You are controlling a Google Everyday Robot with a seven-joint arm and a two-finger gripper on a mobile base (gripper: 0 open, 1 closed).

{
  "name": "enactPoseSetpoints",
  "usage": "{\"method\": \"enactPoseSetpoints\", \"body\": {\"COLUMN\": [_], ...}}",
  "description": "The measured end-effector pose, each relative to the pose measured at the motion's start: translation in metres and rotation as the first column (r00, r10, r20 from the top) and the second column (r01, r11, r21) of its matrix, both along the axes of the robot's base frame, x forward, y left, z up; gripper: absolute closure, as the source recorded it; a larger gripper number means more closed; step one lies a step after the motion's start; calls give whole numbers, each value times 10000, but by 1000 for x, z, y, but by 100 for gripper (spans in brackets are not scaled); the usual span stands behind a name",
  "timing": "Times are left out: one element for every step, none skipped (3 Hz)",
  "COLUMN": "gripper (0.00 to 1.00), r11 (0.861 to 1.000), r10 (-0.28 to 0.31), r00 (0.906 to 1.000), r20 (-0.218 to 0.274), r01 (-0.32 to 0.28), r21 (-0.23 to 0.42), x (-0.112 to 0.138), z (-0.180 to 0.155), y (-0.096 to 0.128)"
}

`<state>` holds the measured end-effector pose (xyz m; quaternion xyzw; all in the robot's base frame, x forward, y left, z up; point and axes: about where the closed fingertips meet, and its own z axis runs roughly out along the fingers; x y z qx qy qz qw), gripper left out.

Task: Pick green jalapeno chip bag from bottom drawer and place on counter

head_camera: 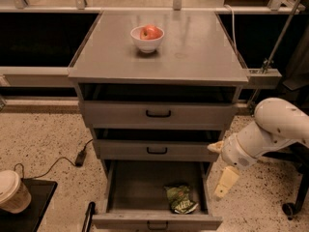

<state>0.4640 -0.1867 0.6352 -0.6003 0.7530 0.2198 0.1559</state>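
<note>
You have one green jalapeno chip bag point(180, 199) in the bottom drawer point(140, 220) of three. Your end effector point(220, 164) hangs released beside it.

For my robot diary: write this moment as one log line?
bottom drawer open | green jalapeno chip bag inside | gripper open, empty, beside drawer

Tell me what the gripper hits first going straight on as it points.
The gripper, right of the open bottom drawer, points down and slightly left. It would probably meet the drawer's right wall first, or the floor just outside; depth is unclear.
</note>
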Motion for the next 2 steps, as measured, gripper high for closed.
{"method": "enactPoseSetpoints", "body": {"gripper": [0, 0], "r11": [9977, 9903], "r10": [-442, -1340], "r00": [9990, 9909], "r20": [-73, 89], "r01": [438, 1342], "r21": [-524, -372], "x": [-13, 10], "z": [-44, -95], "y": [11, 36]}}
